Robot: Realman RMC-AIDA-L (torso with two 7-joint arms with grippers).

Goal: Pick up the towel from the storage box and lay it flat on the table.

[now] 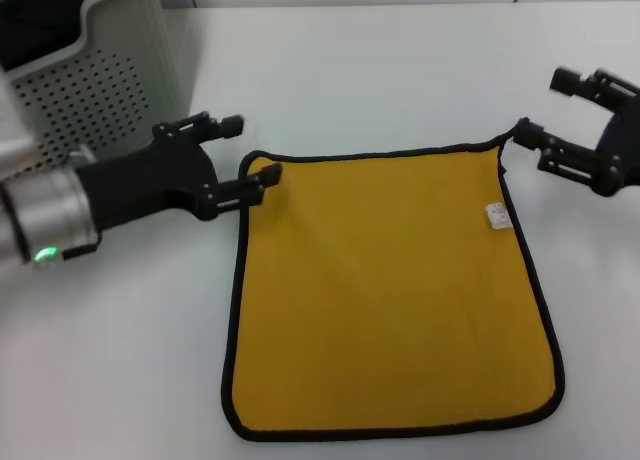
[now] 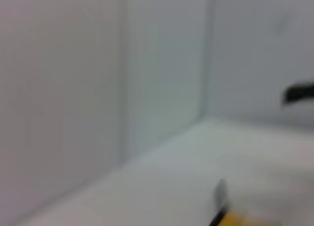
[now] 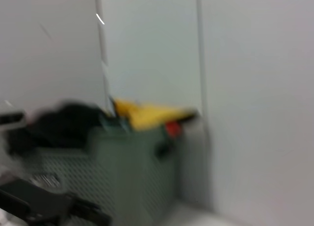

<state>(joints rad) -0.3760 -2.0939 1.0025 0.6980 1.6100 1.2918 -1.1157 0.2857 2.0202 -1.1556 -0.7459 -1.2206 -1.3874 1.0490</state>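
The towel (image 1: 385, 290) lies spread flat on the bench (image 1: 400, 70), out of the storage box (image 1: 90, 80) at the far left, so the laying step looks all but done. The left tool (image 1: 245, 160) is released, jaws apart, its lower finger above the far-left corner. The right tool (image 1: 550, 120) is likewise released at the far-right corner. Next, I judge, both arms need only lift clear without dragging the cloth

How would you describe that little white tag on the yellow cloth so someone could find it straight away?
Start at the white table, where the yellow towel lies spread flat between the two grippers. Follow its black-stitched edge on the side of the right gripper, a short way from the far corner. The tag is the only white patch on the cloth.
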